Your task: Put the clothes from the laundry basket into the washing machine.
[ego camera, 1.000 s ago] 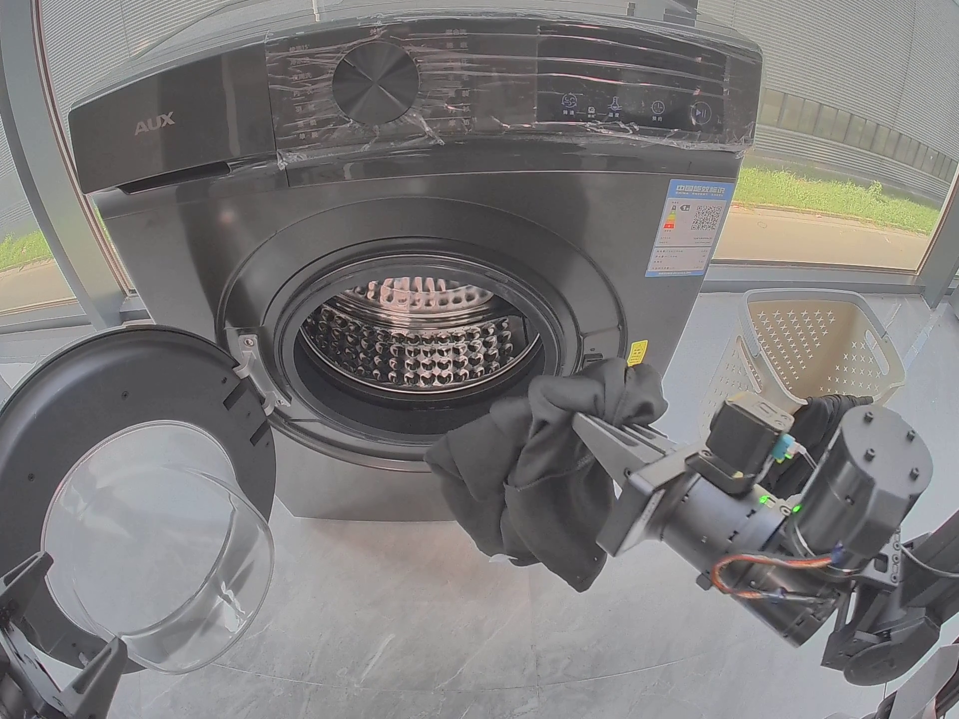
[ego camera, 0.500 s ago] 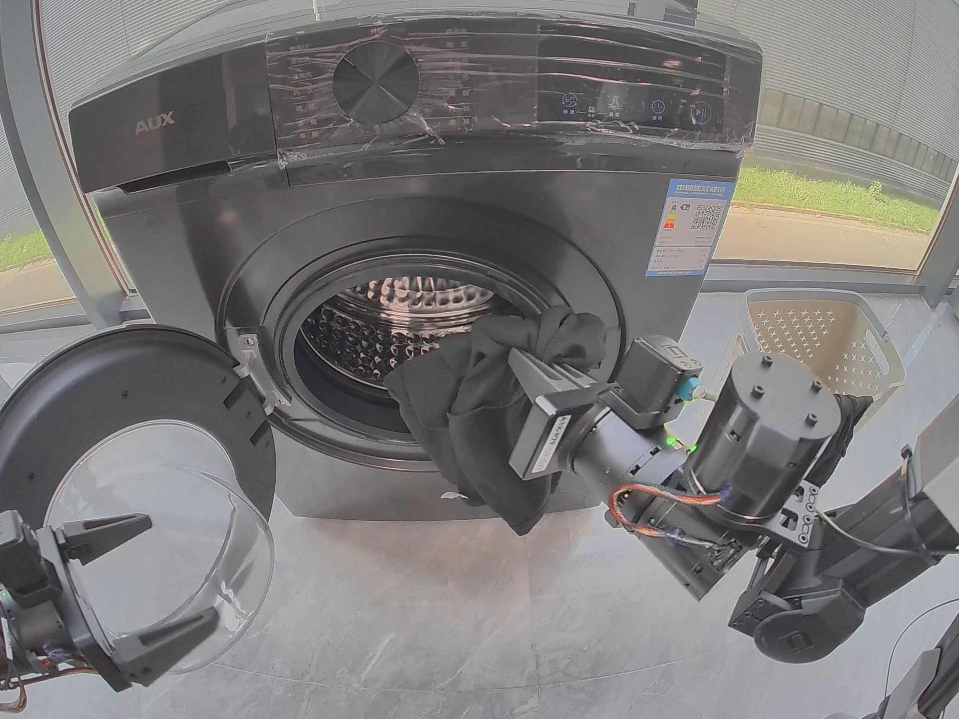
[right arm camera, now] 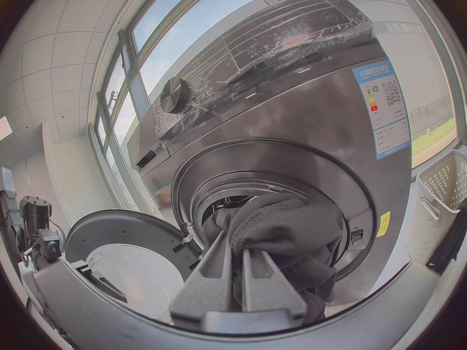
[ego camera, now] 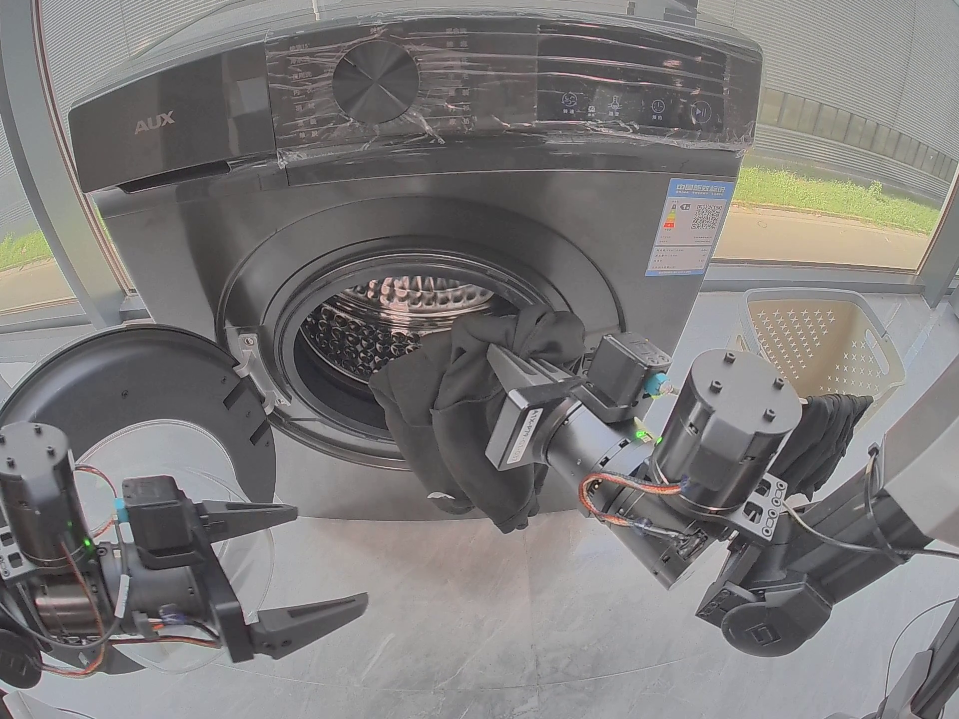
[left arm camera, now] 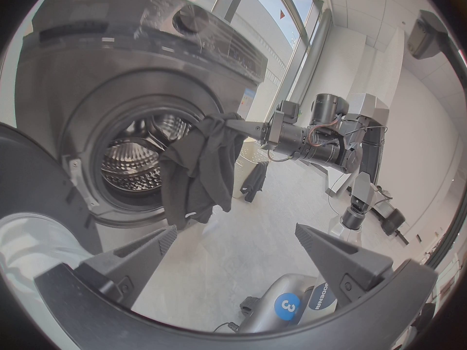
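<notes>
- Lower left: left gripper, jaws spread wide, gripping nothing, in front of the swung-open door.
- Centre: washer, drum open to the front.
- Centre, just right of the middle: black garment clamped between the closed fingers of the right gripper, hanging in front of the right half of the drum mouth, loose end dangling below the rim.
- Right: basket on the floor beside the washer, second garment, also dark, draped over its near edge.
</notes>
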### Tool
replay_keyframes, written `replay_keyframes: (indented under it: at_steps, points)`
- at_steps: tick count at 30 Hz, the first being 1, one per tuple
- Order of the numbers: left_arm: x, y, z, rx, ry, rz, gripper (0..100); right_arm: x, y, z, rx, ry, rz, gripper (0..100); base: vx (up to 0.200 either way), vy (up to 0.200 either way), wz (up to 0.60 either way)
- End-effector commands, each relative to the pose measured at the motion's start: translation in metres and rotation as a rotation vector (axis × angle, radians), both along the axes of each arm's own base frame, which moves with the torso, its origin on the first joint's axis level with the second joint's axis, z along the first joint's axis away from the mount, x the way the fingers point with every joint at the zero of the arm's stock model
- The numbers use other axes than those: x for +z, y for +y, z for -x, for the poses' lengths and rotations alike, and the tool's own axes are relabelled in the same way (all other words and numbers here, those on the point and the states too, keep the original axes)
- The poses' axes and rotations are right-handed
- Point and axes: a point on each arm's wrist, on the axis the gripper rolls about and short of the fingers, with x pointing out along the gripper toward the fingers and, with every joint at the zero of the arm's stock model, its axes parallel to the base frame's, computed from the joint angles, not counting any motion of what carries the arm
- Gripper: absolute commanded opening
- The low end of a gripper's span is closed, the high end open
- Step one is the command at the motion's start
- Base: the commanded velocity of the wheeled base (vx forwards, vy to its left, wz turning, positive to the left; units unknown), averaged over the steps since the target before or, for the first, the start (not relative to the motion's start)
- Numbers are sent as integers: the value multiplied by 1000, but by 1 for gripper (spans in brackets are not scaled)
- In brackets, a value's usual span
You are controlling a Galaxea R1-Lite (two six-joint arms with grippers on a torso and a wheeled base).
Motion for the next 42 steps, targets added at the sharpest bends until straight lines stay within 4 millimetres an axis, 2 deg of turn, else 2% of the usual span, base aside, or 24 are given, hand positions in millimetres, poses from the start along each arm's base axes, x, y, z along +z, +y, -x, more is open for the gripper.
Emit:
replay_keyframes:
  at_steps: [1,6,7,11,24,42]
  points:
    - [-22,-30,-30,-48,104,-29,100,-7,3,-2,9,10,12,0,0,0,0]
    - [-26,-42,-40,-65,100,-24,100,-6,3,-2,11,9,7,0,0,0,0]
    - [-30,-50,-46,-70,114,-27,100,-5,3,-2,20,1,-2,0,0,0,0]
    - [-33,-63,-56,-53,155,-18,100,-9,4,1,30,6,5,0,0,0,0]
    - [-63,-97,-90,18,157,-49,100,-10,3,4,36,12,13,0,0,0,0]
    - [-75,-120,-100,15,178,40,100,-15,2,8,40,17,26,0,0,0,0]
